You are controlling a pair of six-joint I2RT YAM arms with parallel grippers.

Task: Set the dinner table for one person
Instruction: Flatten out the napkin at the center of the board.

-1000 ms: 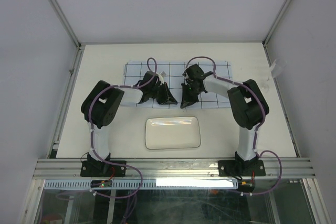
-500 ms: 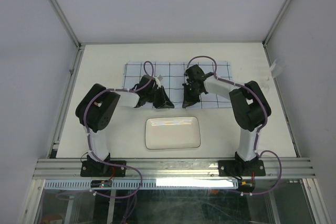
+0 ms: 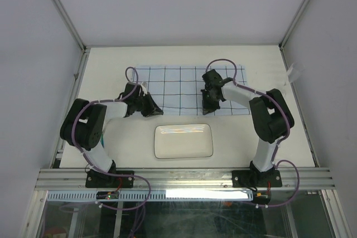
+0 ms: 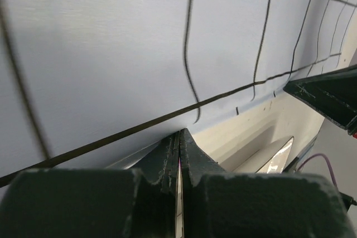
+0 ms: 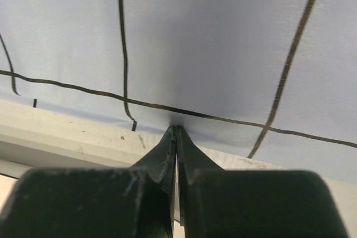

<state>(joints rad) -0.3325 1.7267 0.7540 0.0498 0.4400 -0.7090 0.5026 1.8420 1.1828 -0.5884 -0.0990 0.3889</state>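
A pale-blue cloth with dark grid lines lies spread on the far half of the dinner table. My left gripper is shut and presses on the cloth's near edge, left of centre. My right gripper is shut and presses on the same edge, right of centre. In the left wrist view the closed gripper presses on the cloth's near edge. The right wrist view shows the closed gripper meeting the cloth at its edge. A white rectangular plate sits just in front of the cloth, between the arms.
Aluminium rails run along the near edge, with the arm bases bolted there. A small white object sticks up at the table's right edge. Grey walls close in the left, right and far sides. The plate's rim shows in the left wrist view.
My left gripper has slid left along the cloth's edge, and the right gripper has shifted slightly right. The cloth now lies wider and flatter.
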